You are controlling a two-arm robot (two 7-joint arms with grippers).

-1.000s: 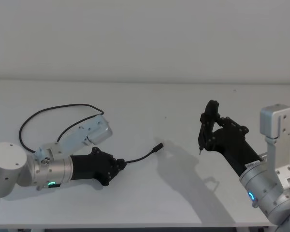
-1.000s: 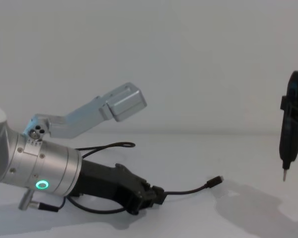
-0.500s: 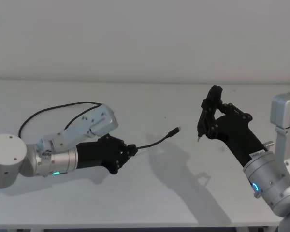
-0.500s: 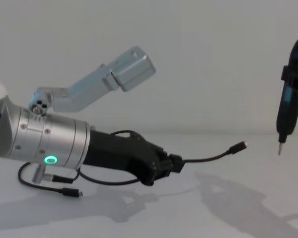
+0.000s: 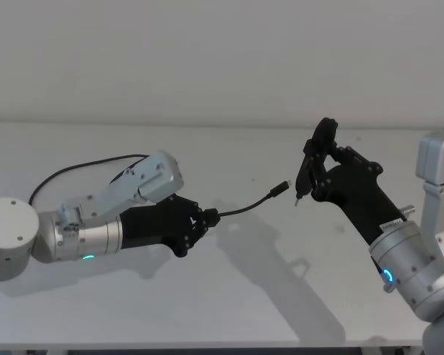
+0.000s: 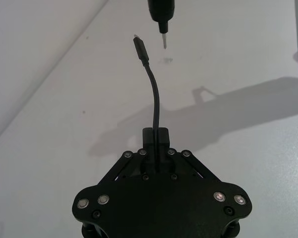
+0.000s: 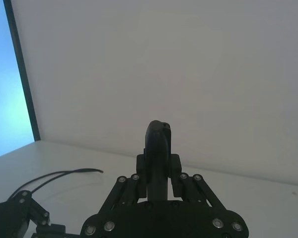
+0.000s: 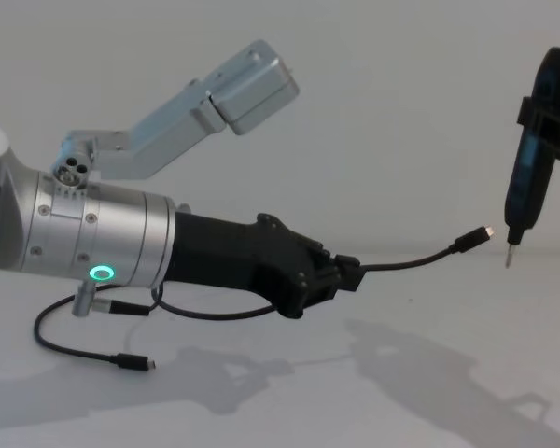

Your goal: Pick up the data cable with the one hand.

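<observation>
My left gripper [image 5: 207,217] [image 8: 347,273] [image 6: 155,135] is shut on the black data cable [image 5: 244,208] [image 8: 411,262] [image 6: 155,99] and holds it above the table. The cable's free plug [image 5: 280,189] [image 8: 476,235] [image 6: 140,47] sticks out to the right, close to the metal tip of a narrow black tool [image 5: 311,166] [image 8: 527,177] [image 6: 161,15]. My right gripper [image 5: 320,181] [image 7: 158,173] is shut on that tool [image 7: 158,144]. The rest of the cable loops back behind the left arm [image 5: 59,174], and its other plug [image 8: 131,360] lies on the table.
The white table [image 5: 229,296] runs to a plain white wall behind. The silver left arm with its green ring [image 8: 101,273] lies low across the left side. The slack cable [image 7: 64,174] rests on the table at the left.
My left gripper has lifted the cable higher and carried it to the right. Its plug now sits close to the tool's tip. The right arm has shifted slightly left.
</observation>
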